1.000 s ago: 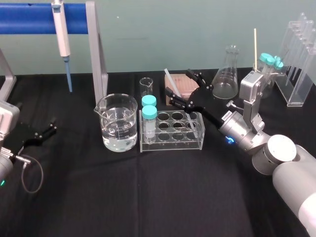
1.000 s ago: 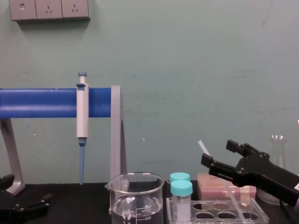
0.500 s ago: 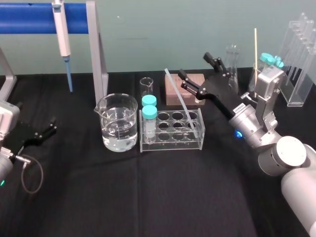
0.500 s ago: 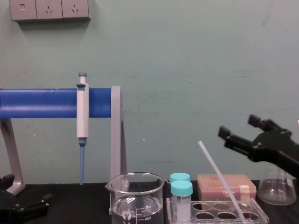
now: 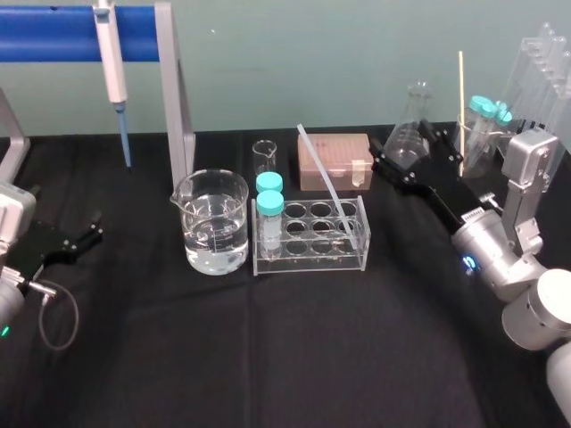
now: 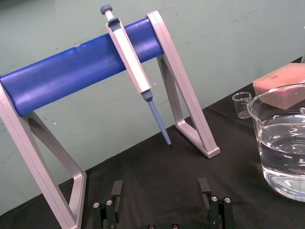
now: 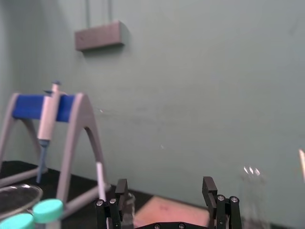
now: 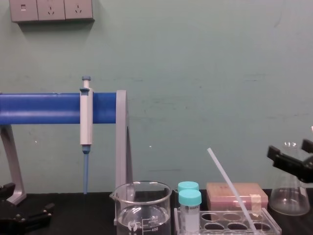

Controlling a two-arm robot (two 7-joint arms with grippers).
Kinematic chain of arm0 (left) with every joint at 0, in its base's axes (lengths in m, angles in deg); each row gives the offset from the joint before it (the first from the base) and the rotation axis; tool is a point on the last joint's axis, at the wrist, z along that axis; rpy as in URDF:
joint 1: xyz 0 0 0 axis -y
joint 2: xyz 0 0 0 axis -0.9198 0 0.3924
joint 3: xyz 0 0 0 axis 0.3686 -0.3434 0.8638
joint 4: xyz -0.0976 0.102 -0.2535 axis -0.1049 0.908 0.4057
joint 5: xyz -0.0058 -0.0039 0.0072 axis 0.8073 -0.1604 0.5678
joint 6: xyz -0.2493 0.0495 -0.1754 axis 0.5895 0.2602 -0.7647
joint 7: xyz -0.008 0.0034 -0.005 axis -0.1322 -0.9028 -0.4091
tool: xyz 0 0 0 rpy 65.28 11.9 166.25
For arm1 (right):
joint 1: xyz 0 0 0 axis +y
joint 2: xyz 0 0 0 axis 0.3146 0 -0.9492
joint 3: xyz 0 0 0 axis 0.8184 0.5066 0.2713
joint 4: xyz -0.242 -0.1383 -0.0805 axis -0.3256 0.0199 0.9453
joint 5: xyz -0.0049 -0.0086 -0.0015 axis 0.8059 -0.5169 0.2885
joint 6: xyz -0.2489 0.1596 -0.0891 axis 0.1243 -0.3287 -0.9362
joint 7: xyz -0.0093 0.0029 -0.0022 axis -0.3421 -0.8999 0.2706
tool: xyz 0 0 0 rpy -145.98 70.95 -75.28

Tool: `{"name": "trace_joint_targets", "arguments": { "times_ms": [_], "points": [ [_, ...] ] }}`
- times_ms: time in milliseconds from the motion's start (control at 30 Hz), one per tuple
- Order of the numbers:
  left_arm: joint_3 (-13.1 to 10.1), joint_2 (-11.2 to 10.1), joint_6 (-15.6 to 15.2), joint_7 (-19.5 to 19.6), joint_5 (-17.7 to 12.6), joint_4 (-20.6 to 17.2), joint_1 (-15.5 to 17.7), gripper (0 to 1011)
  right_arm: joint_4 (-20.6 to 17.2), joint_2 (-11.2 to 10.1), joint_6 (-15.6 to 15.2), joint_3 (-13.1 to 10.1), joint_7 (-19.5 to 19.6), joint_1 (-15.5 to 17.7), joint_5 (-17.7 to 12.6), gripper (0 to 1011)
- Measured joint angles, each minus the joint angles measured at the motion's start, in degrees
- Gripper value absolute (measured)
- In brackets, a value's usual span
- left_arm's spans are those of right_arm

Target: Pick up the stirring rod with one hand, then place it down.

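Just 1 stirring rod (image 5: 323, 176), 1 pipette (image 5: 114, 62).

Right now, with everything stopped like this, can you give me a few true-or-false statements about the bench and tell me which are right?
1. The stirring rod leans in the tube rack. True.
2. The right gripper grips the rod. False: its jaws are open and empty, off beside the conical flask.
3. The beaker is empty. False: it holds clear liquid.
4. The pipette hangs on the blue stand. True.
5. The left gripper is parked at the far left, jaws open. True.
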State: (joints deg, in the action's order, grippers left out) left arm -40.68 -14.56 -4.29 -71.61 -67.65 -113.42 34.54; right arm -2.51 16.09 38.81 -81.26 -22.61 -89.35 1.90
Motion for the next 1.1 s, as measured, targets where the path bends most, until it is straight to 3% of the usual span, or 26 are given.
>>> {"name": "trace_joint_targets", "arguments": {
  "times_ms": [300,500,1100],
  "points": [
    [0.0,0.0,0.0,0.0,0.0,0.0,0.0,1000,-2.64,-0.34,-7.32,-1.45,4.45,3.07,0.85,1003],
    [0.0,0.0,0.0,0.0,0.0,0.0,0.0,1000,-2.76,-0.3,-9.96,-1.54,5.07,3.43,1.02,1003],
    [0.0,0.0,0.0,0.0,0.0,0.0,0.0,1000,-2.72,-0.31,-9.52,-1.5,5.07,3.4,1.06,1003]
  ]
}}
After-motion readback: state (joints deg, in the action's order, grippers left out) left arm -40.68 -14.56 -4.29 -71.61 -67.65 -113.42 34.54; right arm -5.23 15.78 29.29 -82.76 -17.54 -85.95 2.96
